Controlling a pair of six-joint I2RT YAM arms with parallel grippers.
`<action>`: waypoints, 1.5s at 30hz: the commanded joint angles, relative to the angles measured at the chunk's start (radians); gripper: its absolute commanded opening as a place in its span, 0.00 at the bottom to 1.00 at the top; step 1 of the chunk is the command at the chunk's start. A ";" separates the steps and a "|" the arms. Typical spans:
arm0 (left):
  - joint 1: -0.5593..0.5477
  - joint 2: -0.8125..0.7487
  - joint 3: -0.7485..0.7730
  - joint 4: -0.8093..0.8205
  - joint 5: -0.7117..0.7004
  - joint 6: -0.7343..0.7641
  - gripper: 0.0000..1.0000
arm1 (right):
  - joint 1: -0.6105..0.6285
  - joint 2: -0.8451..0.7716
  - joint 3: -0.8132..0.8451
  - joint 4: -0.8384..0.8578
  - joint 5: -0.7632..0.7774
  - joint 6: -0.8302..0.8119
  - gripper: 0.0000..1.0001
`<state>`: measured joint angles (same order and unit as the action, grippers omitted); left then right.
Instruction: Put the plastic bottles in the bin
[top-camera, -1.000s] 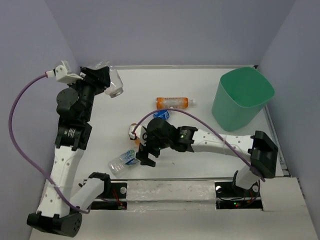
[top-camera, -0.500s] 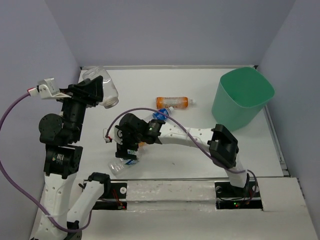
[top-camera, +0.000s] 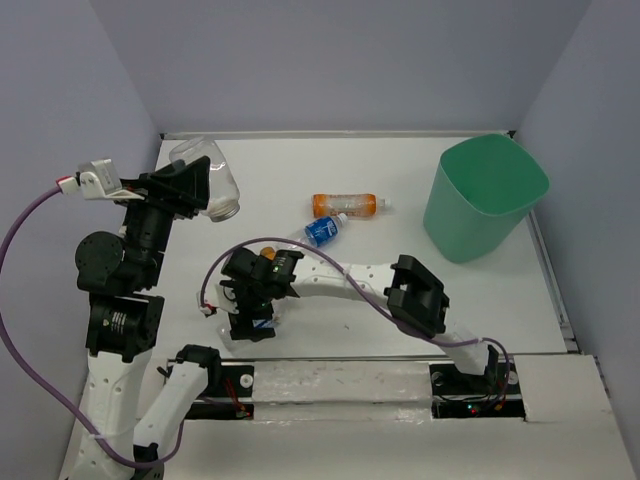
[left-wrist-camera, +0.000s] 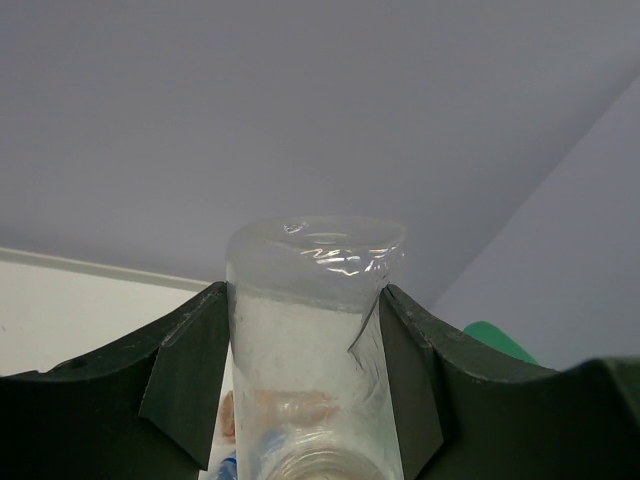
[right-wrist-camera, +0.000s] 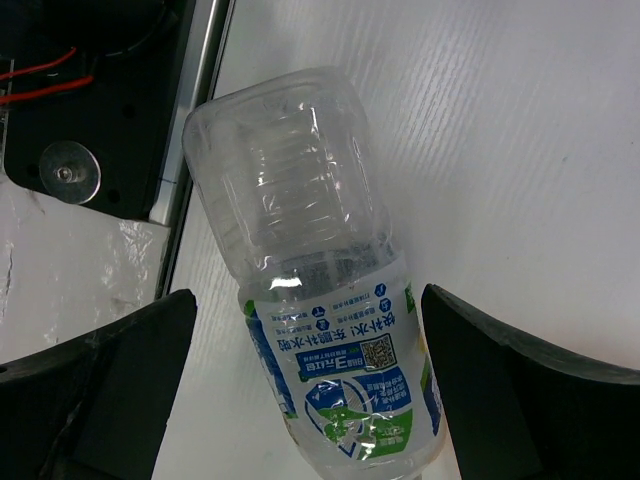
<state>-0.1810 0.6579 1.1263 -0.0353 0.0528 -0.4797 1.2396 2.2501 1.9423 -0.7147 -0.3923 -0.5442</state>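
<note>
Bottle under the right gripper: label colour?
White with green and blue print, on a clear bottle; clearest in the right wrist view.

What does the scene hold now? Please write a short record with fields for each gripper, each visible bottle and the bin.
left gripper: shut on a clear bottle, raised off the table, far left
right gripper: open, straddling the green-blue label bottle without touching it
green-blue label bottle: on its side by the near edge
orange bottle: lying mid-table
blue label bottle: lying just nearer than the orange bottle
bin: upright, far right, no bottle seen inside
</note>
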 joint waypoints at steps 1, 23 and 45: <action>0.005 0.000 0.032 0.037 0.027 0.012 0.48 | 0.015 0.014 0.052 -0.014 -0.031 -0.025 1.00; 0.003 -0.015 0.092 -0.020 0.039 0.009 0.48 | 0.075 -0.424 -0.346 0.420 0.272 0.193 0.40; 0.002 0.055 -0.023 0.187 0.289 -0.155 0.48 | -1.005 -1.137 -0.672 0.807 0.753 0.513 0.34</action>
<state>-0.1810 0.6701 1.1191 0.0387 0.2253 -0.5777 0.3733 1.0962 1.2938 -0.0341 0.3687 -0.1646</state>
